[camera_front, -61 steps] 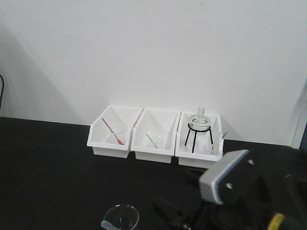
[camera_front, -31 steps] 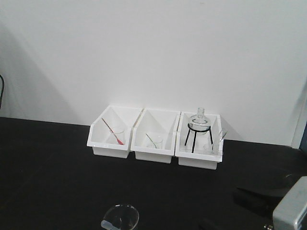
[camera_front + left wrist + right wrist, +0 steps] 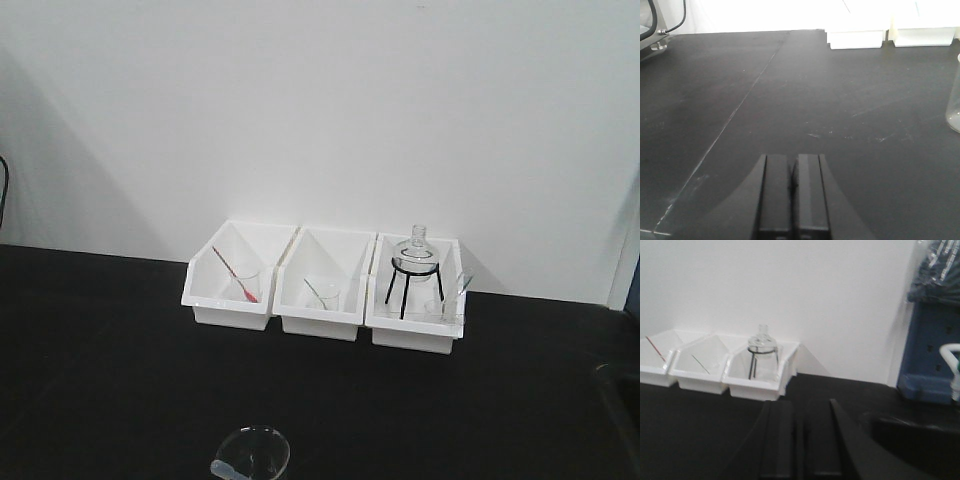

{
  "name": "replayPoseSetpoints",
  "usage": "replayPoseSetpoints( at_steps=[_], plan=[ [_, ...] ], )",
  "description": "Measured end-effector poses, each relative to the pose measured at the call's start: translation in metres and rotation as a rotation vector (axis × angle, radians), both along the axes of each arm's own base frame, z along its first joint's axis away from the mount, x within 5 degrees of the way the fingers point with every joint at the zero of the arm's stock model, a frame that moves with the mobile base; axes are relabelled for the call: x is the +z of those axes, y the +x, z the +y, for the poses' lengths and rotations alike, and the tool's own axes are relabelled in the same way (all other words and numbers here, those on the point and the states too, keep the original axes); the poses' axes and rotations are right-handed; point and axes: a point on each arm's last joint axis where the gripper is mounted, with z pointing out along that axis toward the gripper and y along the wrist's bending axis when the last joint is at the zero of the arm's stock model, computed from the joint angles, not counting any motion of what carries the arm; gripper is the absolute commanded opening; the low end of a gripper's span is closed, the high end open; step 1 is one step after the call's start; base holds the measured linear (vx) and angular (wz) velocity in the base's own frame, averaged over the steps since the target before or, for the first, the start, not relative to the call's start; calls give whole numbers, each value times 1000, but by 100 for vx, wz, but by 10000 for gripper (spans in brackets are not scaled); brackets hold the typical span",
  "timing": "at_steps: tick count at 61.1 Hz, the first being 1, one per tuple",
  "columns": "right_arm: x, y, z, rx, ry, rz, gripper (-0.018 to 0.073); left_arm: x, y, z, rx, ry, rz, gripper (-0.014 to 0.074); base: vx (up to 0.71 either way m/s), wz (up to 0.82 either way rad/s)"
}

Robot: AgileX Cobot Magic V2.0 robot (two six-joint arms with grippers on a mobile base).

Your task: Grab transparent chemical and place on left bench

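Observation:
The transparent chemical (image 3: 462, 284), a slim clear pipette, leans in a small beaker in the right white bin (image 3: 415, 335). That bin stands on the left bench (image 3: 100, 340), a black countertop below a white wall. The red-tipped pipette (image 3: 234, 274) is in the left bin and the green-tipped pipette (image 3: 314, 293) in the middle bin. My left gripper (image 3: 792, 160) is shut and empty, low over bare countertop. My right gripper (image 3: 799, 407) is shut and empty, well short of the right bin (image 3: 757, 385). Neither gripper shows in the front view.
A round flask on a black tripod (image 3: 414, 262) fills the right bin. A glass beaker (image 3: 252, 455) stands at the bench's front edge and also shows in the left wrist view (image 3: 954, 102). A dark sink (image 3: 905, 437) and a blue rack (image 3: 932, 350) lie to the right.
My right arm, which filled the front view's lower right corner a second ago, has drawn back to the right and out of that view. The bins and glassware have not moved.

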Motion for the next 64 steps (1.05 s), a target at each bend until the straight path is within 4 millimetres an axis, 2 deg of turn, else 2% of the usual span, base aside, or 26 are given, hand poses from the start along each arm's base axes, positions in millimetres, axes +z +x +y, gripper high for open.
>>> replayPoseSetpoints(
  at_steps=[4, 11, 17, 30, 64],
  plan=[
    [-26, -6, -1, -16, -18, 20, -12, 0, 0, 0, 0, 0, 0, -4, 0, 0],
    [-73, -11, -1, -15, -23, 59, -10, 0, 0, 0, 0, 0, 0, -4, 0, 0],
    [-91, -11, -2, -19, -19, 125, -7, 0, 0, 0, 0, 0, 0, -4, 0, 1],
    [-106, -14, -3, -38, -16, 277, -8, 0, 0, 0, 0, 0, 0, -4, 0, 0],
    [-107, -15, -3, -38, -16, 288, -8, 0, 0, 0, 0, 0, 0, -4, 0, 0]
  ],
)
